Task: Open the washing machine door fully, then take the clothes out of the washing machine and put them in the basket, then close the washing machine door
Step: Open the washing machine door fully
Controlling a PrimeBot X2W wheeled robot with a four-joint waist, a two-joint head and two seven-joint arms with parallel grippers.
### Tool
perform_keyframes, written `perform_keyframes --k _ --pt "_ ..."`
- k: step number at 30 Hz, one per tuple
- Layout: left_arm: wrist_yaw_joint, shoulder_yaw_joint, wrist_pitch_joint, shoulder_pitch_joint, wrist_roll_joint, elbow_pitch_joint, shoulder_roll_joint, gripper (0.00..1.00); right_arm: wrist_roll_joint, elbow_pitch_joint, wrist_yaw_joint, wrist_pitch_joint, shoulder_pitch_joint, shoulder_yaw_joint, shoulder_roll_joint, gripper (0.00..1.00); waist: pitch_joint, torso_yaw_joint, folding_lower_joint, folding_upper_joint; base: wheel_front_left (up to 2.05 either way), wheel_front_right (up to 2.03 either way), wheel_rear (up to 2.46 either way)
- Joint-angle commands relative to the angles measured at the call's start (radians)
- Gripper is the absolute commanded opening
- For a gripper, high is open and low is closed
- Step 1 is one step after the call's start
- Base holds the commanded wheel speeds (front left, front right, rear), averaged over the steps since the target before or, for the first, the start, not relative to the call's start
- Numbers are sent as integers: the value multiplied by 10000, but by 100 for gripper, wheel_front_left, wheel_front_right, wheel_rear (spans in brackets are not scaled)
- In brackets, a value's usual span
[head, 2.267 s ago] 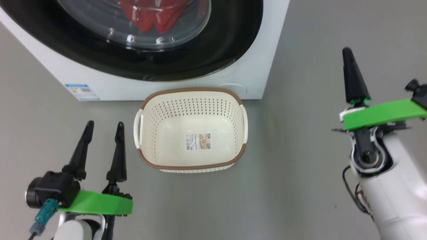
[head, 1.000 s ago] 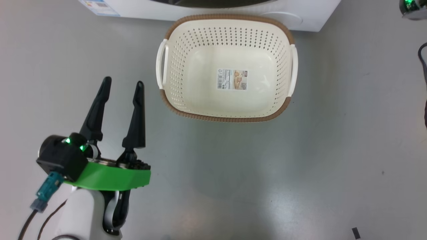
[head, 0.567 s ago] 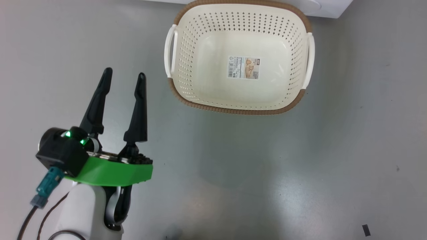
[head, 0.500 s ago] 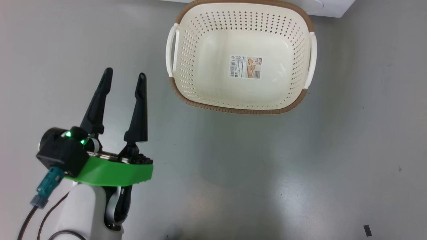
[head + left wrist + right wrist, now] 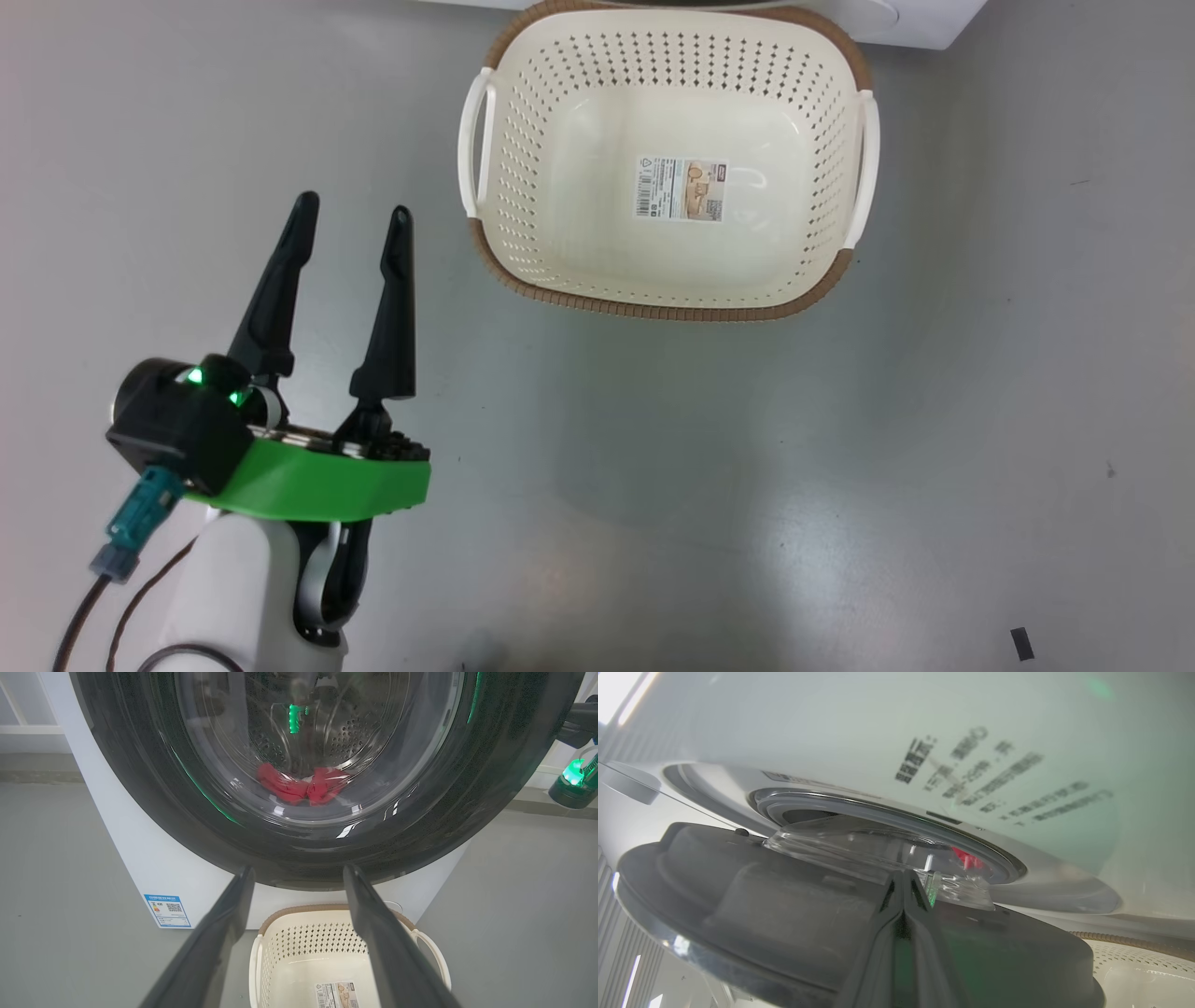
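The left gripper (image 5: 354, 205) has its jaws wide open. The basket (image 5: 653, 310) sits just ahead and to the right of them. The right gripper (image 5: 901, 873) has its jaws shut, with the tips close to the door (image 5: 738, 914), which stands a little open. The red clothes (image 5: 303, 786) lie behind the glass, past the left jaws.

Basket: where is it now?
Head view, top centre: the basket sits on the floor just in front of the washing machine, ahead and right of the left gripper.

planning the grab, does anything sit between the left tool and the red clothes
Yes: the door is barely ajar, and its glass lies straight between the open left tool and the clothes behind it.
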Motion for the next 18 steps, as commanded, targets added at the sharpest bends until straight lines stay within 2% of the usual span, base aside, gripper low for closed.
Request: perform_keyframes --k 1,18 --pt "88 273 -76 -14 74 -189 271 100 5 -380 40 177 98 182 298 0 -43 -44 0 0 0 0 0" --pt "52 281 -76 18 173 -20 271 100 20 -514 40 962 895 370 641 0 -574 -299 0 0 0 0 0"
